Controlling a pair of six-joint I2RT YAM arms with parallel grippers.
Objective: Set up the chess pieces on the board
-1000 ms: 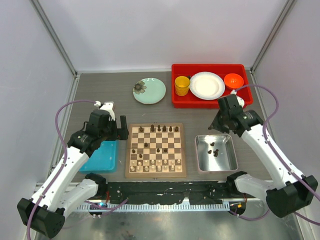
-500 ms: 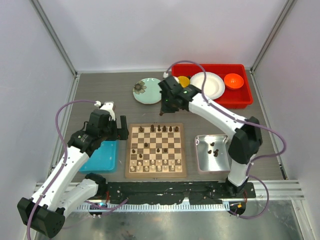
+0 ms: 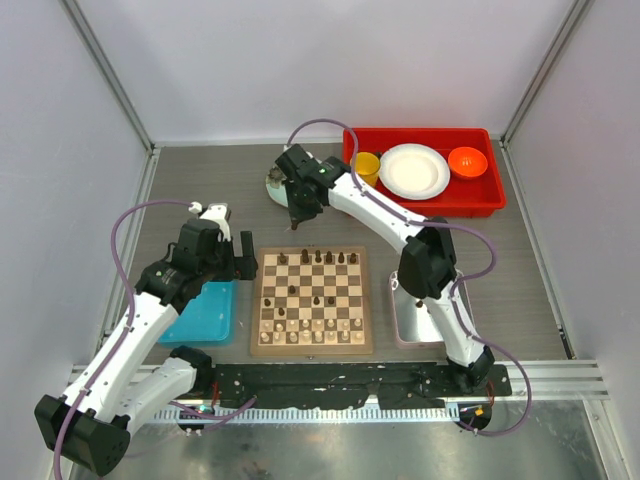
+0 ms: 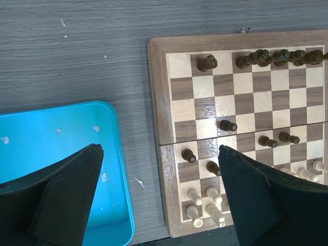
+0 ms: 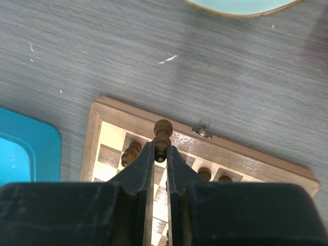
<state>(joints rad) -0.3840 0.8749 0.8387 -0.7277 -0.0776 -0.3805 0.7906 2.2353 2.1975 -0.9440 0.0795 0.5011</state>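
Looking from above, we count one square wooden chessboard [image 3: 310, 349] in tan and dark brown, carrying dark brown and pale cream chess pieces [image 3: 318, 257], and one red plastic tray [image 3: 470, 206] holding three dishes: a yellow cup [image 3: 365, 168], a white plate [image 3: 412, 172] and an orange bowl [image 3: 467, 160]. The right gripper [image 3: 298, 222] hangs just beyond the board's far edge. At the left wrist, the left gripper [image 4: 159, 149] gapes wide, holding nothing, between one blue tray [image 4: 51, 143] and the board, where five dark pieces stand on middle squares. At the right wrist, the jaws are clamped on one dark brown chessman [image 5: 162, 130] above the far border.
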